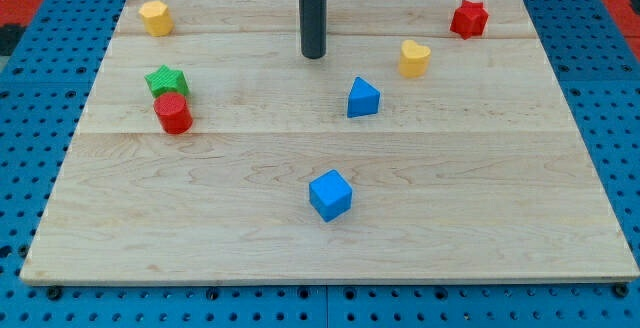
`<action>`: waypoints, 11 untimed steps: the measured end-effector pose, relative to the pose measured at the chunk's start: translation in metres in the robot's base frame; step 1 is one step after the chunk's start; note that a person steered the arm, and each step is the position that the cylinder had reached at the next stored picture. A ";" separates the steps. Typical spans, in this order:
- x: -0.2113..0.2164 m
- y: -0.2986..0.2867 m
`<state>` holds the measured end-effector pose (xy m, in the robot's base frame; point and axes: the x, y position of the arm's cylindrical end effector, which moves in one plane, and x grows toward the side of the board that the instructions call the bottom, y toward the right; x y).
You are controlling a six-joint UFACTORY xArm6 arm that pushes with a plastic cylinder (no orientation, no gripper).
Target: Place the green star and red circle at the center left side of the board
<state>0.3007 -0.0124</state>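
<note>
A pale wooden board (330, 248), made of planks with seams running left to right, lies on a blue perforated surface (40, 28), with a patch of red showing at the far right corner. The green star (166, 80) sits at the left side of the board, about mid-depth, and the red circle (173, 113) touches its near edge. My tip (314, 56) stands on the far half near the middle, well apart from both; being a plain rod, it has no jaws to open or close. A yellow hexagon-like block (154, 16) lies far left, a red star-like block (468, 18) far right, a yellow heart (414, 57) beside it, a blue triangle (363, 98) just right of centre, and a blue cube (330, 194) nearer the front.
</note>
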 end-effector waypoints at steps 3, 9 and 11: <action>-0.006 -0.058; 0.107 -0.188; 0.120 -0.173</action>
<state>0.4204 -0.1851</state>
